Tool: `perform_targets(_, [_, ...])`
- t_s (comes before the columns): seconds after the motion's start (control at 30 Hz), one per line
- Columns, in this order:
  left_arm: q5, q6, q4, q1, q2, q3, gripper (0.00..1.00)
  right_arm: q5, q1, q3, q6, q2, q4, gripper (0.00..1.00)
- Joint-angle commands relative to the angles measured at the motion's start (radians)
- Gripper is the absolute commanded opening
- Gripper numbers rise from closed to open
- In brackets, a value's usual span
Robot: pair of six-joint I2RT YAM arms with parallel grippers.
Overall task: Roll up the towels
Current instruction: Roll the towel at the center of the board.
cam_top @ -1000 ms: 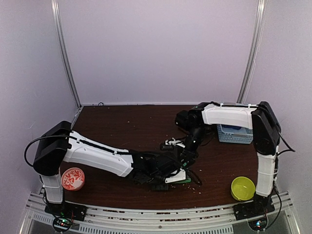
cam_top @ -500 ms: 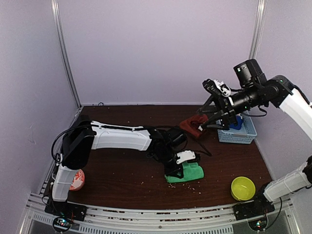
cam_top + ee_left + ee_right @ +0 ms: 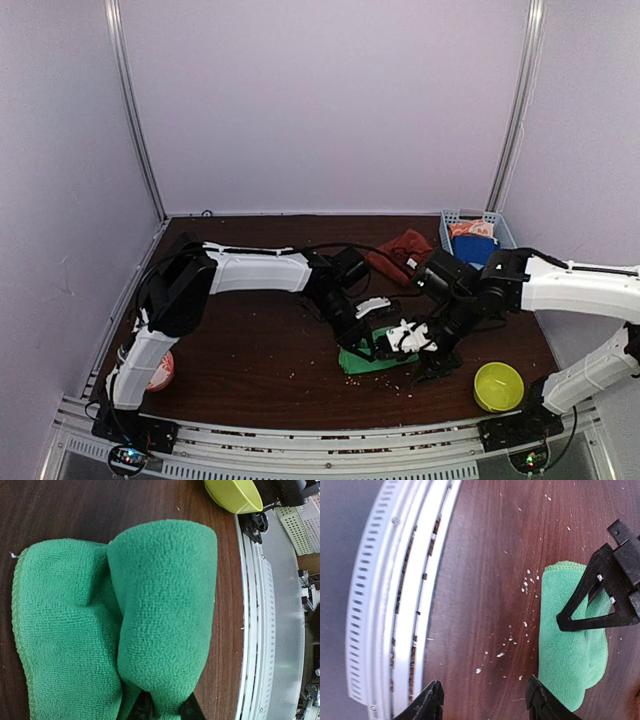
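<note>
1. top: green towel (image 3: 365, 362) sits front-centre on the desk (image 3: 250, 350); rust-red towel (image 3: 398, 248) lies bunched by the basket (image 3: 478, 235).
2. left wrist: my left end effector (image 3: 166, 701) is clamped on the green towel's rolled fold.
3. right wrist: my right end effector (image 3: 485, 681) stands apart beside it.

**Right Wrist View: Jaws Spread Beside the Green Towel**

The right gripper (image 3: 485, 687) is holding its jaws apart over the dark table (image 3: 480, 570), gripping nothing. The green towel (image 3: 570, 655) is lying just beside one fingertip. The left gripper (image 3: 563, 624) is resting its black fingers on the towel. White crumbs (image 3: 527, 585) are lying scattered alongside. A slotted metal rail (image 3: 395, 605) is bordering the table.
</note>
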Motion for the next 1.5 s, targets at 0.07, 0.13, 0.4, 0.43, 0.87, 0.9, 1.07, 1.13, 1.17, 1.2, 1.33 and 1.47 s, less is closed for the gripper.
perform_targets(0.07, [-0.016, -0.039, -0.133, -0.021, 0.104, -0.053, 0.02, 0.433, 0.071, -0.142, 0.059, 0.03, 0.36, 0.63])
perform_targets(0.13, [-0.016, -0.033, -0.133, -0.021, 0.105, -0.061, 0.02, 0.482, 0.077, -0.15, 0.065, 0.07, 0.411, 0.65])
perform_targets(0.4, [-0.024, -0.033, -0.134, -0.02, 0.103, -0.064, 0.02, 0.519, 0.097, -0.193, 0.06, 0.153, 0.542, 0.66])
perform_targets(0.43, [-0.026, -0.033, -0.133, -0.019, 0.103, -0.064, 0.02, 0.523, 0.098, -0.192, 0.06, 0.173, 0.54, 0.66])
perform_targets(0.87, [-0.281, -0.161, 0.107, 0.031, -0.115, -0.227, 0.37, 0.451, 0.081, -0.24, 0.045, 0.271, 0.501, 0.19])
perform_targets(0.9, [-0.314, -0.18, 0.156, 0.043, -0.169, -0.272, 0.42, 0.423, 0.072, -0.237, 0.041, 0.273, 0.491, 0.19])
perform_targets(1.07, [-0.504, -0.217, 0.363, 0.056, -0.459, -0.511, 0.49, 0.241, -0.024, -0.168, 0.032, 0.335, 0.39, 0.16])
perform_targets(1.13, [-0.556, -0.229, 0.455, 0.055, -0.562, -0.621, 0.49, 0.139, -0.078, -0.115, 0.028, 0.385, 0.336, 0.15])
perform_targets(1.17, [-0.588, -0.233, 0.494, 0.051, -0.612, -0.692, 0.49, 0.105, -0.105, -0.087, 0.022, 0.412, 0.304, 0.15])
perform_targets(1.2, [-0.633, -0.236, 0.517, 0.05, -0.65, -0.732, 0.49, 0.068, -0.128, -0.058, 0.015, 0.444, 0.272, 0.15])
perform_targets(1.33, [-0.764, -0.186, 0.554, 0.029, -0.742, -0.826, 0.49, -0.048, -0.207, 0.058, -0.047, 0.587, 0.133, 0.13])
perform_targets(1.47, [-0.855, -0.038, 0.677, -0.08, -0.813, -0.913, 0.49, -0.118, -0.265, 0.167, -0.068, 0.727, 0.021, 0.12])
